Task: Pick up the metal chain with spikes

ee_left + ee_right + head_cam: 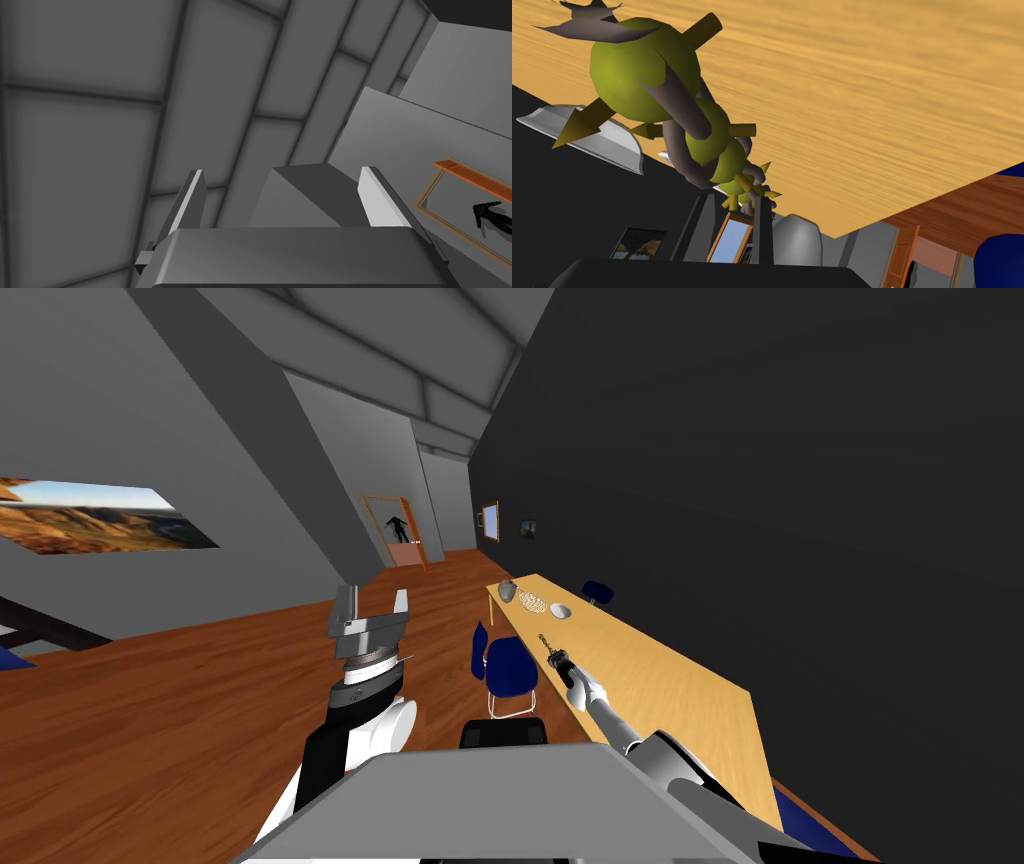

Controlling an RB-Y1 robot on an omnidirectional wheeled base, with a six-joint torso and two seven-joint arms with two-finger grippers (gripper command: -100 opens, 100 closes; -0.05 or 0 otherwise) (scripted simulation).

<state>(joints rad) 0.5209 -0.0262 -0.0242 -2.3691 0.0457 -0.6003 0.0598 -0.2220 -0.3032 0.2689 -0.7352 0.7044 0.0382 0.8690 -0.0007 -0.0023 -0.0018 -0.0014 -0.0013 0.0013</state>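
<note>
I've got the R tool point(735, 201) near the chain, not clamped on it. The gap between the blades is empty, and the chain (olive-green balls w/ yellowish spikes, grey rings btwn them) runs out past the tips. The tan wood surface point(892, 100) is the backdrop behind it; I can't tell whether the chain's far end touches it. In head view the tool sits at the surface's long edge nearest me, w/ the chain sticking out beyond the blades. Further out past the tips on the surface are a white bowl point(560, 611), then a woven plate point(532, 602) and a grey pot point(507, 590). A blue chair point(511, 668) stands just to the tool's left, lower down. The L tool point(282, 200) is held up high, well apart from the surface, blades spread wide.
</note>
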